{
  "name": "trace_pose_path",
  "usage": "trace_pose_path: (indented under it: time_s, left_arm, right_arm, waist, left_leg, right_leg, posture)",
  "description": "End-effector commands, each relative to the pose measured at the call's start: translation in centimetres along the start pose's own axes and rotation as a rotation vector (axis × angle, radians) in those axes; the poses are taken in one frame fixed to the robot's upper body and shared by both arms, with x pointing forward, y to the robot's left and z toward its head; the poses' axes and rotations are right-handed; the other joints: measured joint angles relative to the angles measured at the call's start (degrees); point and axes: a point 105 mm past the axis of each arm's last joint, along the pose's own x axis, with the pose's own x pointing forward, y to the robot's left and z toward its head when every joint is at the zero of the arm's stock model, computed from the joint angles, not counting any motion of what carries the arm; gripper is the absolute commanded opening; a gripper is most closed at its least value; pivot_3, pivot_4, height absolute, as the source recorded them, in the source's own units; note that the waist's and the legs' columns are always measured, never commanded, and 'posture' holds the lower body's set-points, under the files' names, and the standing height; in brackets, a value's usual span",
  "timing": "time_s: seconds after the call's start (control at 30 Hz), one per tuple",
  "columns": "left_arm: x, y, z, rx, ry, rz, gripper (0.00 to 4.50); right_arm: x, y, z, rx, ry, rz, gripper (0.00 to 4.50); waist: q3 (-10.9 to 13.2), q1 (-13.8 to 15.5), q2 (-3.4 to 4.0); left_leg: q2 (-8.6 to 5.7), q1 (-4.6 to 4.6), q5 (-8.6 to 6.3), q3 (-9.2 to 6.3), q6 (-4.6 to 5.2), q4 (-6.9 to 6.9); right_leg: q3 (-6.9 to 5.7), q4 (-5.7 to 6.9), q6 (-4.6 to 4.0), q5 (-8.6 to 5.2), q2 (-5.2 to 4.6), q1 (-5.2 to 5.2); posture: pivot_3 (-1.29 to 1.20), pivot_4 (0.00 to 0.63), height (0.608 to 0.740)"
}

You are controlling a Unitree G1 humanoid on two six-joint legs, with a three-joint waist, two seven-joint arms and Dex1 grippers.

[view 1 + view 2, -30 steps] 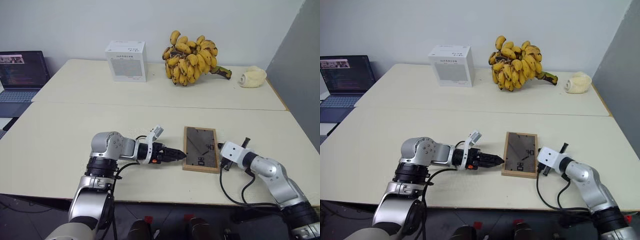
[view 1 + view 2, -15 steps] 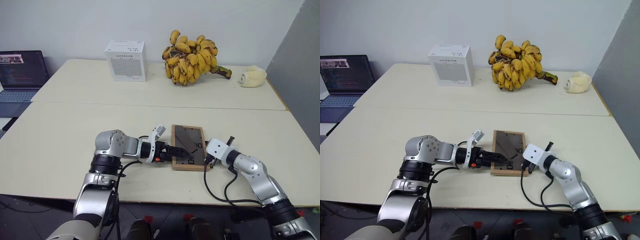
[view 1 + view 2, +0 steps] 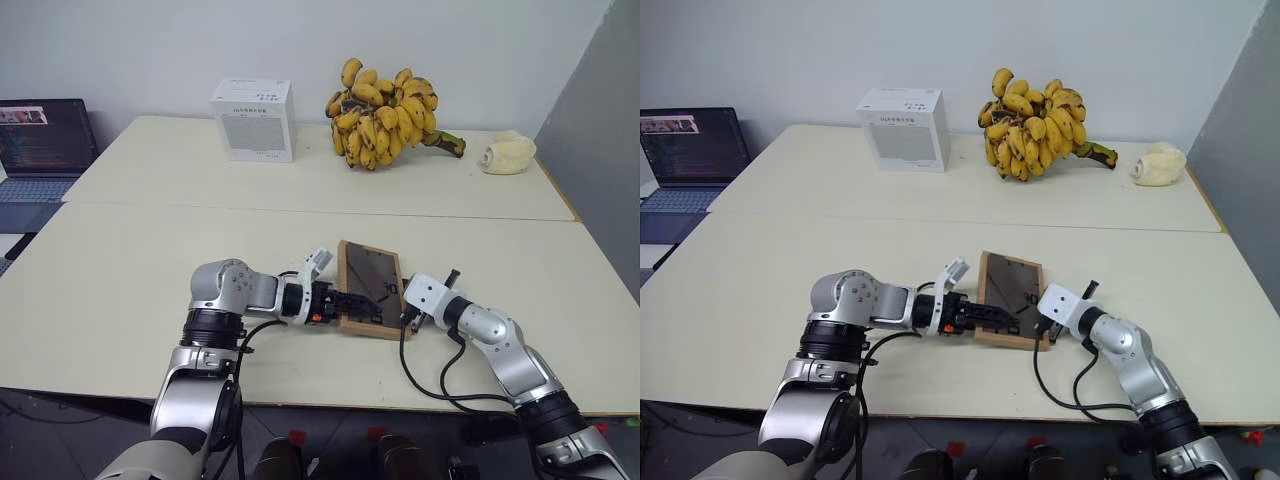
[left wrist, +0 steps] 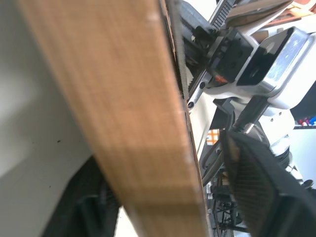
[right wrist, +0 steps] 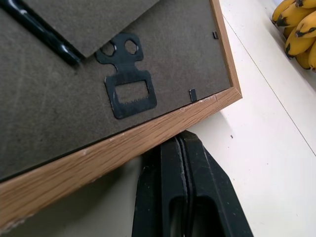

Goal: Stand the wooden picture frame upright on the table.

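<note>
Sliding leftward and tipping up off its right edge, the wooden picture frame (image 3: pixel 369 290) is now lying back-up near the desk's (image 3: pixel 140 260) front edge. The left gripper (image 3: pixel 352 302) fingers are straddling its left rail, part-closed; the right gripper (image 5: pixel 181 163) fingers, pressed shut and empty, are nudging under the opposite rail. It is looking light, stiff, glass-fronted; the rails suit gripping best. Bananas (image 3: pixel 380 117) and a white box (image 3: pixel 252 121) are sitting well apart behind.

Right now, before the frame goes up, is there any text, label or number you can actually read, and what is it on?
Nothing is legible.
Square white cardboard box: a dark line of print above a grey block of text on its front, too small to read.
Open dark laptop at the left: lines of code on the screen, too small.
Light-wood picture frame: brown back panel and black metal hanger, no text.
</note>
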Motion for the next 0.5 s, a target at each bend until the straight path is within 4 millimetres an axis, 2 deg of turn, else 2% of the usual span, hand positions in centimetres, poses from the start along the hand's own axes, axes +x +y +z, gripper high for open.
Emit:
trace_pose_path:
  time_s: [0.03,0.13,0.37,0.5]
  left_arm:
    - [0.0,-1.6,0.8,0.032,-0.021,-0.06,1.85]
    - [0.0,-1.9,1.1,0.032,-0.03,-0.073,1.27]
    - [-0.3,-2.1,1.3,0.054,-0.042,-0.079,1.28]
    - [-1.3,-1.8,2.3,0.078,-0.109,-0.068,1.28]
  right_arm:
    - [0.0,-0.4,-0.3,-0.014,0.014,-0.006,0.0]
    - [0.0,-0.5,-0.3,-0.02,0.015,-0.009,0.0]
    - [-0.4,-1.1,-0.9,-0.034,0.032,-0.027,0.0]
    - [-1.8,-1.7,-1.7,-0.034,0.054,-0.045,0.0]
  waist:
    - [0.0,0.0,0.0]
    - [0.0,0.0,0.0]
    - [0.0,0.0,0.0]
    - [0.0,0.1,0.02]
  left_leg:
    - [0.0,-0.01,0.0,0.0,0.0,0.0]
    - [0.0,-0.03,0.0,-0.01,0.0,0.0]
    - [0.0,-0.11,0.0,-0.02,0.0,0.0]
    - [-0.01,-0.16,0.0,-0.03,0.0,-0.01]
  right_leg:
    - [0.0,-0.01,0.0,0.0,0.0,0.0]
    - [-0.01,-0.03,0.02,0.01,0.0,-0.01]
    - [-0.02,-0.1,0.04,0.03,0.0,-0.05]
    - [-0.02,-0.2,0.08,0.05,-0.02,-0.05]
  posture:
    - [0.0,0.15,0.74]
    - [0.0,0.15,0.74]
    - [0.0,0.15,0.74]
    - [0.0,0.15,0.74]
